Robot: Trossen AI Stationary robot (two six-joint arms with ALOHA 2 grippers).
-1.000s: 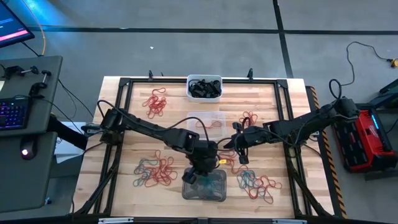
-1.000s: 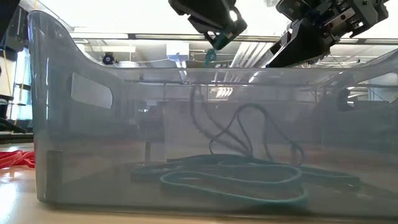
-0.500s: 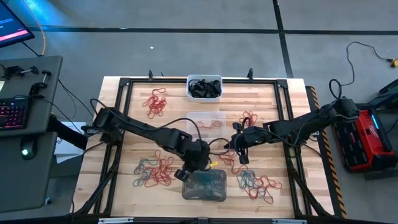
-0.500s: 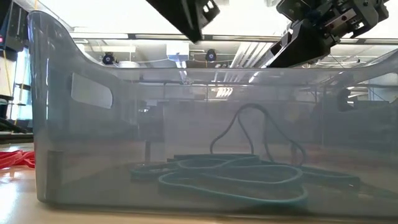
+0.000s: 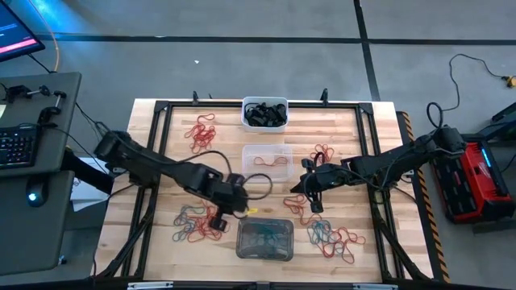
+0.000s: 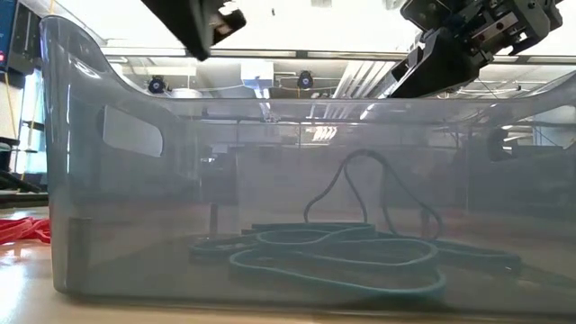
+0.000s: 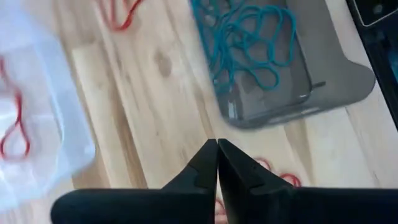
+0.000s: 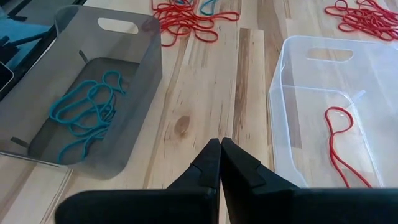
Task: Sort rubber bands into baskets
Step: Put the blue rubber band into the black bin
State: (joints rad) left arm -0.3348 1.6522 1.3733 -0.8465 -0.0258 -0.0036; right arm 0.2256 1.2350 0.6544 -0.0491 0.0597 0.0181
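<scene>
Rubber bands (image 5: 199,223) in red and teal lie on the table (image 5: 161,129) beside your left gripper (image 5: 221,219), whose jaws are together and empty. Teal ones already rest in the grey basket (image 5: 264,239). Your right gripper (image 5: 300,187) waits pressed together near the clear basket (image 5: 267,159).

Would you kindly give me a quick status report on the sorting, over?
Left gripper shut, empty, beside grey basket. Right gripper shut, empty, between grey and clear basket. Teal bands binned. Nothing blocking.
</scene>
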